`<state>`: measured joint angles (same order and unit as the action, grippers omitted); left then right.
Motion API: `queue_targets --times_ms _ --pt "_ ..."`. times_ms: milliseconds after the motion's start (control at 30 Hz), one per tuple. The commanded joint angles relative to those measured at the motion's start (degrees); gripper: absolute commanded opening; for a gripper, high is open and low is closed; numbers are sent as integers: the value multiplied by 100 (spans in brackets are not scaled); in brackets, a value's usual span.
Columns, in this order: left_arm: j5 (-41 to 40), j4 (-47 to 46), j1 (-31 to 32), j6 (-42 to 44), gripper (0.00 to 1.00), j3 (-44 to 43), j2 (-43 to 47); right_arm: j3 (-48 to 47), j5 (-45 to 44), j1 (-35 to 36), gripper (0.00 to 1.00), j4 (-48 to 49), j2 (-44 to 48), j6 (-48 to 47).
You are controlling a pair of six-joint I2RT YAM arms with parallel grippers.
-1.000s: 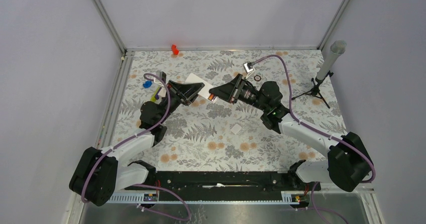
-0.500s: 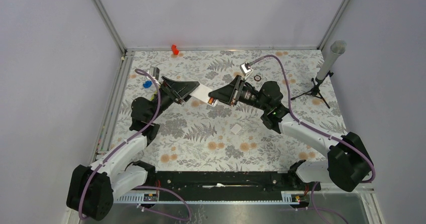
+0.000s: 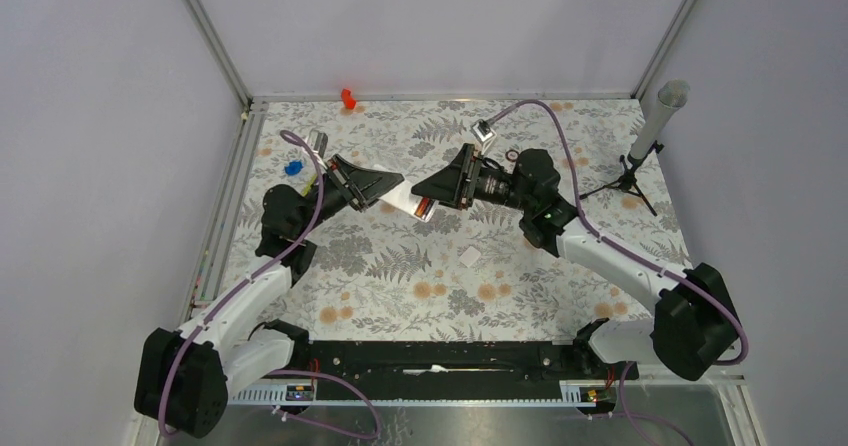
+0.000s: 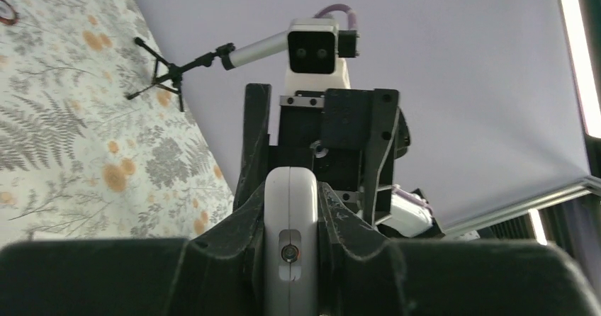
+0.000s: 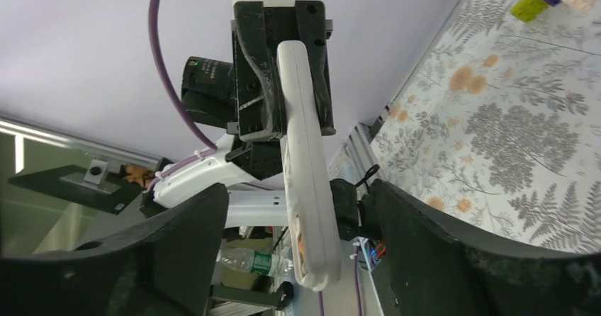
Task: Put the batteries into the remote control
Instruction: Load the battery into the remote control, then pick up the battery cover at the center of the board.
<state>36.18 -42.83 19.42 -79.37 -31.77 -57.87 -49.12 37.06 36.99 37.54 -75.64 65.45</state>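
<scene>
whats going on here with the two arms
The left gripper is shut on one end of the white remote control and holds it in the air above the table. The right gripper faces it with its jaws open on either side of the remote's other end, not gripping it. At least one battery is loaded.

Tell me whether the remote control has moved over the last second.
Yes. In the top view the remote control has shifted away from the red piece at the far edge, toward the arms' bases.
</scene>
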Motion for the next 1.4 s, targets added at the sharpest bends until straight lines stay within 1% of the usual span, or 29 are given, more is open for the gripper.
queue_targets --times_ms 0,33,100,167,233,333,400,467,533,700,900,1067,1367 --pt "47 379 -183 640 0 77 336 -392 -445 -82 90 -1393 477 -1274" --pt "-20 613 -250 787 0 109 423 -410 -623 -93 93 -1689 673 -1547" --pt "-175 1119 -386 1106 0 154 613 -451 -1041 -105 95 -2271 921 -2178" --pt "-395 1706 -504 1458 0 156 828 -533 -1567 -112 95 -3225 1102 -2981" --pt "-829 2501 -599 1805 0 117 1069 -531 -2162 -108 93 -3983 1186 -3841" --pt "-1352 3390 -782 2093 0 92 1380 -280 -2787 -105 92 -4604 1078 -4959" --pt "-1361 3508 -888 2128 0 121 1462 -88 -2945 -104 90 -4818 820 -5385" --pt "-1321 3540 -949 2087 0 135 1480 -29 -3214 -77 86 -5070 464 -5558" --pt "-1242 3545 -993 2058 0 136 1452 -27 -3444 -14 85 -5294 142 -5737" --pt "-1101 3514 -1066 2008 0 136 1348 -89 -3579 250 86 -5577 -473 -6292" --pt "-994 3324 -1089 1917 0 162 1180 -477 -3795 535 87 -6013 -1362 -6794" --pt "-920 3236 -1111 1875 0 171 1073 -611 -4002 676 87 -6018 -1692 -6891" --pt "-860 3134 -1142 1844 0 171 980 -856 -3885 701 77 -6080 -2083 -6978"
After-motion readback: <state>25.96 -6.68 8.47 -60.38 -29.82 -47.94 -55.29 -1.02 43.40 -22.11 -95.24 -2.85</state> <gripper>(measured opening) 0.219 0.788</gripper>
